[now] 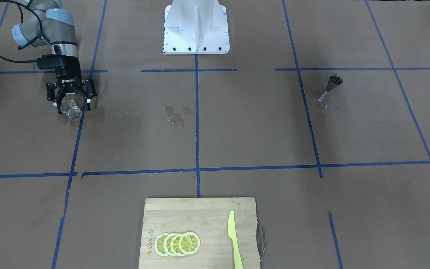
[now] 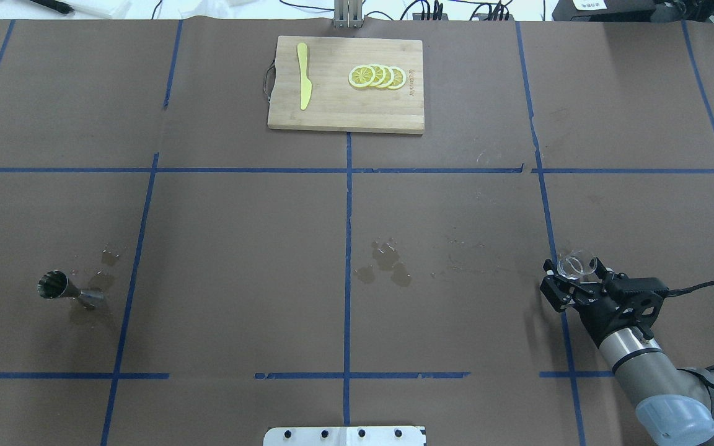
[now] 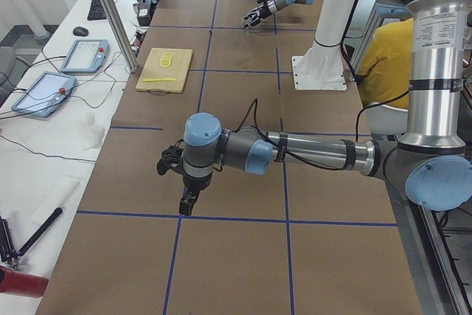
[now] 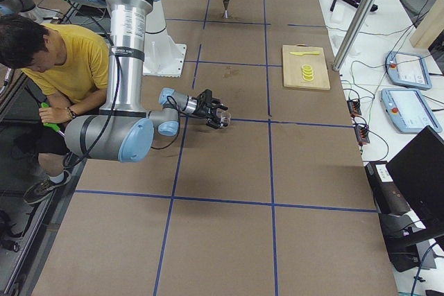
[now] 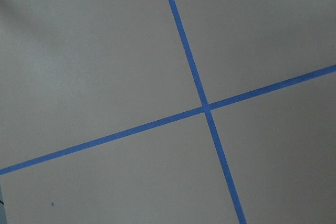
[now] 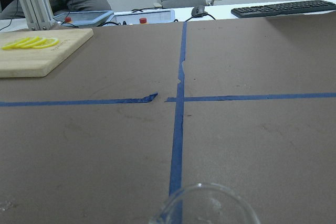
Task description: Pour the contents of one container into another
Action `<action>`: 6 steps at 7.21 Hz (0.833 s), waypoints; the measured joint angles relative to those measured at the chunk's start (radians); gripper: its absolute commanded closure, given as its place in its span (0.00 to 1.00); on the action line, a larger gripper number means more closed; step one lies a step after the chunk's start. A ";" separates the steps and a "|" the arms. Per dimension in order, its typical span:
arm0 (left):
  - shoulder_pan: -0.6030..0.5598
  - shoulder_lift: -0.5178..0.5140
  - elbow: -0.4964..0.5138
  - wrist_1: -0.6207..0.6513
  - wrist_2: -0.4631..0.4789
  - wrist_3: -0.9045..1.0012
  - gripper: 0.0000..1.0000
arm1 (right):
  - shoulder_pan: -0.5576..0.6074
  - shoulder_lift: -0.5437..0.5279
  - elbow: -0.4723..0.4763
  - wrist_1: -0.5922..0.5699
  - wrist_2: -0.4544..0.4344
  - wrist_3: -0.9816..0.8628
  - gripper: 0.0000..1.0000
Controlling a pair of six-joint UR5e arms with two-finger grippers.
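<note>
The left gripper shows only in the left side view, near and pointing down over the table, and it is open; its wrist camera sees nothing but brown paper and crossing blue tape. In the right wrist view only the rim of the glass cup shows, cut off by the bottom edge. There is one glass cup, one steel jigger, one cutting board, one yellow knife and four overlapping lemon slices on the board. The right gripper has its two fingers open around the glass cup, not gripping it, just above or at the tabletop; contact with the paper cannot be made out. The cup sits upright at the robot's right end of the table, beside a blue tape line. The jigger stands on its narrower cone well apart at the robot's left end, with small wet patches around it. More wet patches lie near the table's middle
</note>
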 measured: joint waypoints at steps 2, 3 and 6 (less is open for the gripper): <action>0.000 0.000 -0.001 0.000 0.000 0.000 0.00 | -0.024 -0.066 0.084 0.000 0.006 -0.003 0.00; 0.000 0.000 -0.001 0.000 0.000 0.000 0.00 | -0.038 -0.111 0.134 0.000 0.014 -0.005 0.00; 0.000 0.000 -0.001 0.000 0.000 -0.001 0.00 | -0.043 -0.268 0.315 -0.002 0.143 -0.019 0.00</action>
